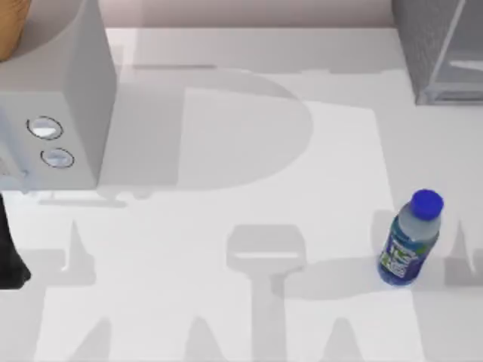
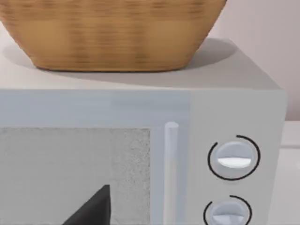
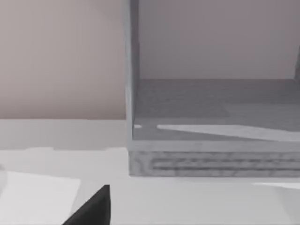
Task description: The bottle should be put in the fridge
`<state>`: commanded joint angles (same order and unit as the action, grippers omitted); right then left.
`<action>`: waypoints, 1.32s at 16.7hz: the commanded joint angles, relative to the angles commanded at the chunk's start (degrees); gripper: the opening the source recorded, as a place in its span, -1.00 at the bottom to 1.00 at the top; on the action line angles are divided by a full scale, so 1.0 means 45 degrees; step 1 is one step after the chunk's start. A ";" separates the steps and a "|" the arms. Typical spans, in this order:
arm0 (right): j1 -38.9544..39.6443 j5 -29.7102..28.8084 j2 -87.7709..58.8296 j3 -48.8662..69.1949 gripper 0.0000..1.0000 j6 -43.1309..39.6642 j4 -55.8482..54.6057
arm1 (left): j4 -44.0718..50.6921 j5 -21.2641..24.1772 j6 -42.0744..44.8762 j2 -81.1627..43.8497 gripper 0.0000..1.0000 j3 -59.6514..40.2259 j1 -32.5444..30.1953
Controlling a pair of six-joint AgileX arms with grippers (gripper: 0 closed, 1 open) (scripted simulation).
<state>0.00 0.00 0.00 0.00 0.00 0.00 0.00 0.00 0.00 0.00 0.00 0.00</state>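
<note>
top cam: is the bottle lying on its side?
No. The bottle stands upright on the table, blue cap up, toward the right side and apart from the fridge.

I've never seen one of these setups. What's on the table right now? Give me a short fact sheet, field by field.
bottle: standing upright on the table's right side, blue cap on, nothing touching it
fridge: far right corner, dark grey; its inside is visible in the right wrist view
pale box with two dials: far left, door shut
basket: sits on top of that box
table: white
</note>
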 joint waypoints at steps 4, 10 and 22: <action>-0.0020 0.0179 -0.0370 0.0012 1.00 -0.0006 -0.0327 | 0.0000 0.0000 0.0000 0.0000 1.00 0.0000 0.0000; -0.0179 0.1999 -0.4651 -0.0247 1.00 -0.0499 -0.4068 | 0.0000 0.0000 0.0000 0.0000 1.00 0.0000 0.0000; -0.0623 0.7637 -1.7800 -0.0670 1.00 -0.2154 -1.5766 | 0.0000 0.0000 0.0000 0.0000 1.00 0.0000 0.0000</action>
<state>-2.80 34.37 -80.10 -3.01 -9.69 -70.95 0.00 0.00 0.00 0.00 0.00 0.00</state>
